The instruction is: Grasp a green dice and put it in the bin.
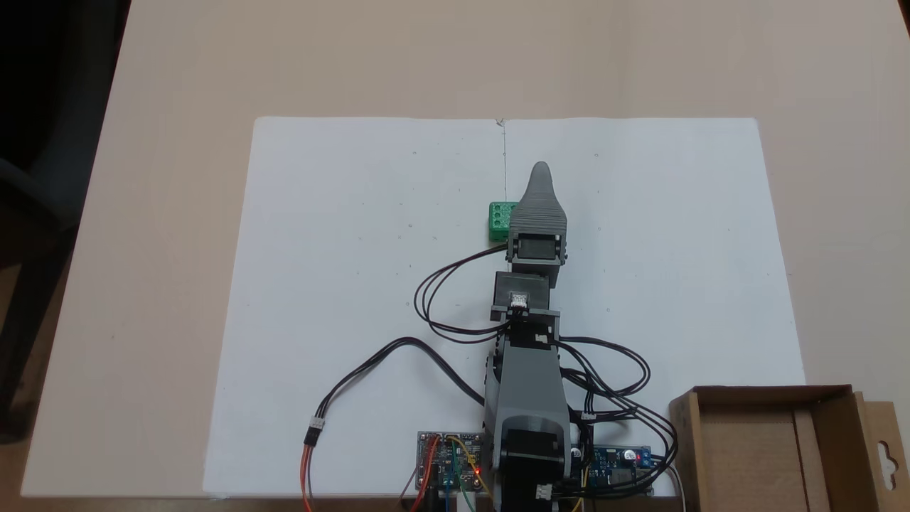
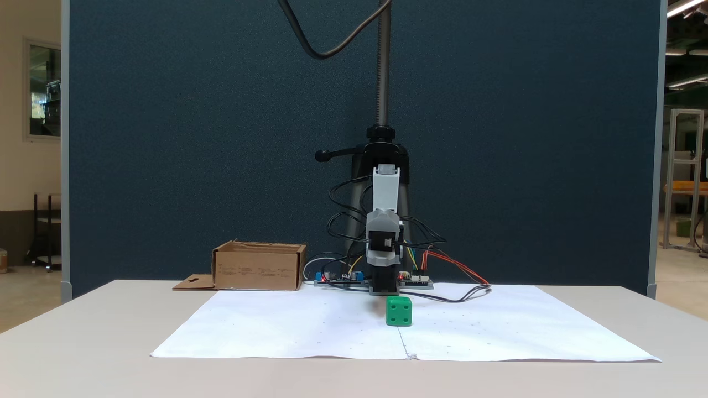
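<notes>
On white paper [image 1: 341, 284]: green dice [image 1: 500, 220], glossy rounded cube, dark pips, beside ribbed grey gripper [image 1: 540, 171]; jaw state unclear.

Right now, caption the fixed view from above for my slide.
Koch arm's gripper reaches over white paper beside the green dice; cardboard bin waits at lower right.

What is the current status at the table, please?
Pincer over the paper, state unclear. Green dice on the paper beside it, not gripped. Bin empty near the arm base; nothing in the way.
</notes>
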Controlling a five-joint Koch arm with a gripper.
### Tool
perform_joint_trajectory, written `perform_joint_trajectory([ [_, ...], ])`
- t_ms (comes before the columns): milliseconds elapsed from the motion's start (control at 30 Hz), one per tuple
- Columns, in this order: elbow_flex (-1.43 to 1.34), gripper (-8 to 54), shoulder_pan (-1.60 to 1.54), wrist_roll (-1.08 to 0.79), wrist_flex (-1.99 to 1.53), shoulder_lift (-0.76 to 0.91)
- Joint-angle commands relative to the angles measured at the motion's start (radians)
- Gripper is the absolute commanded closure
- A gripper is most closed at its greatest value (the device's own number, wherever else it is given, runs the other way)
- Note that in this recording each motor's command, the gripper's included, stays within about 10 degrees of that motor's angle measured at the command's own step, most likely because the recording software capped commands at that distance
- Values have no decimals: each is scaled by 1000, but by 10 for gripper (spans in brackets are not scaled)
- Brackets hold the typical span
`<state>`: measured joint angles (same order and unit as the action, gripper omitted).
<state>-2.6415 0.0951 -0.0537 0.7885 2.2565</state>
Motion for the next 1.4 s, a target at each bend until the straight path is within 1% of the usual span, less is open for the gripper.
perform_joint_trajectory([
  [0,46,40,20,-29,175,110],
  [133,178,30,20,-28,238,112],
  [200,239,30,20,-28,192,112],
  [267,387,30,20,-26,-17,115],
  [400,587,9,21,-26,-271,115],
  [633,920,12,41,-21,-716,109],
  [667,959,15,60,-18,-839,109],
  [733,979,20,114,-17,-929,109],
  [767,983,25,118,-15,-1041,109],
  [867,1067,25,117,9,-1190,89],
  [900,1120,25,115,15,-1337,75],
  [967,1181,25,104,29,-1419,-2],
  [1067,1289,23,78,64,-1627,-58],
  [1200,1316,24,12,115,-1844,-86],
  [1367,1318,22,-60,193,-2110,-178],
])
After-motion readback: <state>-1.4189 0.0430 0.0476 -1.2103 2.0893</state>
